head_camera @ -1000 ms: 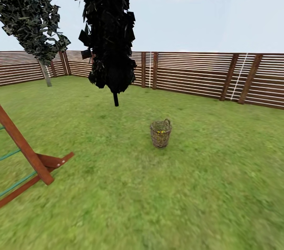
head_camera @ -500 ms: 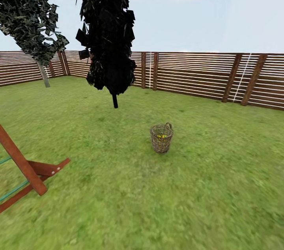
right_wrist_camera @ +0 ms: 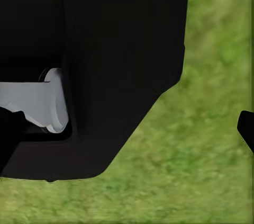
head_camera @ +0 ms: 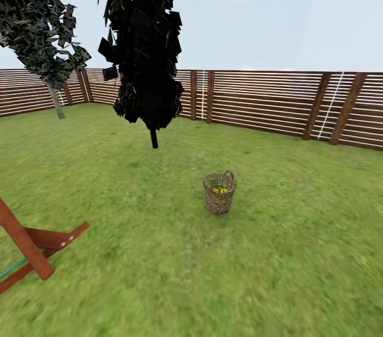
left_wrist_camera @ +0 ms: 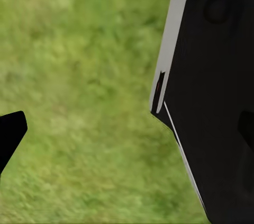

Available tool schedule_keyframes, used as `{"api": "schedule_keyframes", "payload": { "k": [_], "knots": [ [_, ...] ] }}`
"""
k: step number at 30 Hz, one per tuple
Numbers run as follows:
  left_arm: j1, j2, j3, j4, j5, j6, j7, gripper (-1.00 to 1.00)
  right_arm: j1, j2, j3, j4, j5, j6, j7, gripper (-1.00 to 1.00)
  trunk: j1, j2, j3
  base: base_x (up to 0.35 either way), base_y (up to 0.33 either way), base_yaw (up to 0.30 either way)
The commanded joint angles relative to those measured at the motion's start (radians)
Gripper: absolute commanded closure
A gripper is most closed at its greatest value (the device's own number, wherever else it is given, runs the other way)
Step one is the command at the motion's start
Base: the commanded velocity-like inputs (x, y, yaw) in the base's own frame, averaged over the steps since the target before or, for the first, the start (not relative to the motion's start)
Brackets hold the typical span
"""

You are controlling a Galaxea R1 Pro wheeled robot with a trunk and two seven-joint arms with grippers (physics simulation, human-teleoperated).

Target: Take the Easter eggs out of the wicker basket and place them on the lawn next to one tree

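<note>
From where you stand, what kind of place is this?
A fenced backyard garden, most likely: a mottled green grass lawn, a brown horizontal-slat wooden fence, dark narrow cypress-like trees, and a small tan-brown wicker basket on the grass.

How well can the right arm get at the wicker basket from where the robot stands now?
Probably not yet. The wicker basket stands far ahead on the lawn, with open grass between it and the robot. Nothing blocks the way; the robot likely must drive closer first.
</note>
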Motion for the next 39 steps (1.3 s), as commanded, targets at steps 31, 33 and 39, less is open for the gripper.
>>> {"api": "schedule_keyframes", "payload": {
  "k": [31, 33, 39],
  "knots": [
    [-0.012, 0.015, 0.001, -0.026, 0.009, -0.003, 0.002, -1.0, 0.0, 0.007, 0.0, -0.001, 0.0, -0.003, -0.001, -1.0, 0.001, -0.002, -0.002, 0.321, 0.005, 0.0],
    [-0.013, 0.018, 0.001, -0.03, 0.008, -0.004, 0.002, -1.0, 0.0, 0.007, 0.0, -0.001, 0.0, -0.003, -0.001, -1.0, 0.001, -0.002, -0.002, 0.267, 0.041, 0.0],
    [-0.013, 0.024, -0.001, -0.037, 0.006, -0.004, 0.002, -1.0, 0.0, 0.006, 0.0, -0.001, 0.0, -0.003, -0.001, -1.0, 0.001, -0.002, -0.002, 0.309, 0.014, 0.0]
  ]
}}
